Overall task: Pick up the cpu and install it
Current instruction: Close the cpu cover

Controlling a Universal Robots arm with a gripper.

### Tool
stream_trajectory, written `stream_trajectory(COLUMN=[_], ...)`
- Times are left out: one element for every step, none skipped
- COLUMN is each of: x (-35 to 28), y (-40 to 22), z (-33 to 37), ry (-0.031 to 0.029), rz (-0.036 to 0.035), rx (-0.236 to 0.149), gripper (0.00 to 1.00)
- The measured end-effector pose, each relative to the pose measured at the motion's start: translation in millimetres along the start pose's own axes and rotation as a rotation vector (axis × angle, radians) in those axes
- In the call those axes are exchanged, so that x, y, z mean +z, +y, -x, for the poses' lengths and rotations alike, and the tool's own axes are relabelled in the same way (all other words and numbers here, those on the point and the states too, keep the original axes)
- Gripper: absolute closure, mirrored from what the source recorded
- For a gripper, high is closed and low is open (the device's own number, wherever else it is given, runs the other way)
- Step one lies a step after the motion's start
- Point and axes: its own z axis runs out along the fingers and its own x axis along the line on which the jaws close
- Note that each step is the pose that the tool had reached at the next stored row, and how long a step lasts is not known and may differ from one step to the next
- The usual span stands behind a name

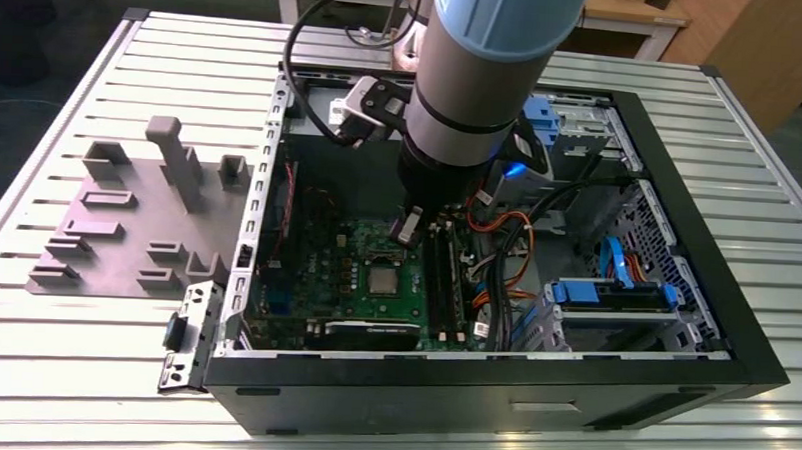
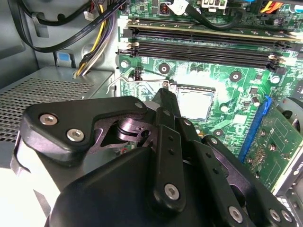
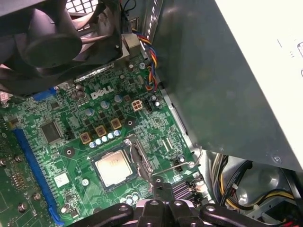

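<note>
The cpu (image 1: 383,277) lies flat in the socket of the green motherboard (image 1: 360,239) inside the open computer case (image 1: 502,389). Its silver top shows in both wrist views, cpu (image 3: 112,166) and cpu (image 2: 194,103). My gripper (image 1: 408,226) hangs just above the board, a little beyond the socket, with nothing between its fingers and the fingertips (image 3: 158,183) together. In the second wrist view the gripper (image 2: 164,92) points at the socket's edge, near the thin wire lever (image 3: 189,163). The dark socket frame (image 3: 140,158) stands up beside the chip.
Memory slots (image 2: 199,45) run alongside the socket. Cable bundles (image 1: 507,249) and blue drive brackets (image 1: 613,292) crowd the case at the exterior view's right. A large grey box (image 3: 227,80) and a fan (image 3: 52,42) stand close over the board. A grey fixture plate (image 1: 134,226) lies outside the case.
</note>
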Motion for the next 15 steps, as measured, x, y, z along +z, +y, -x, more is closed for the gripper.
stream_trajectory(x=[0.0, 0.0, 0.0, 0.0, 0.0, 0.0, 0.1, 0.1, 0.2, 0.2, 0.2, 0.2, 0.2, 0.2, 0.2], y=[-0.1, -0.3, -0.4, -0.5, -0.6, -0.8, -0.9, -1.0, -1.0, -1.1, -1.2, -1.3, -1.4, -1.5, -1.5], z=[-0.3, -0.5, -0.8, -1.0, -1.2, -1.4, -1.6, -1.8, -2.0, -2.2, -2.4, -2.5, -2.7, -2.9, -2.9], ry=[0.0000, -0.0001, -0.0001, -0.0001, 0.0000, -0.0001, -0.0001, -0.0002, -0.0002, 0.0000, -0.0001, 0.0000, 0.0000, 0.0000, -0.0001], rz=[0.0000, 0.0000, 0.0000, 0.0000, 0.0000, 0.0000, 0.0000, 0.0000, 0.0000, 0.0000, 0.0000, 0.0000, 0.0000, 0.0000, 0.0000], rx=[0.000, 0.000, 0.000, 0.000, 0.000, 0.000, 0.000, 0.000, 0.000, 0.000, 0.000, 0.000, 0.000, 0.000, 0.000], gripper=[0.89, 0.89, 0.89, 0.89, 0.89, 0.89, 0.89, 0.89, 0.89, 0.89, 0.89, 0.89, 0.89, 0.89, 0.89])
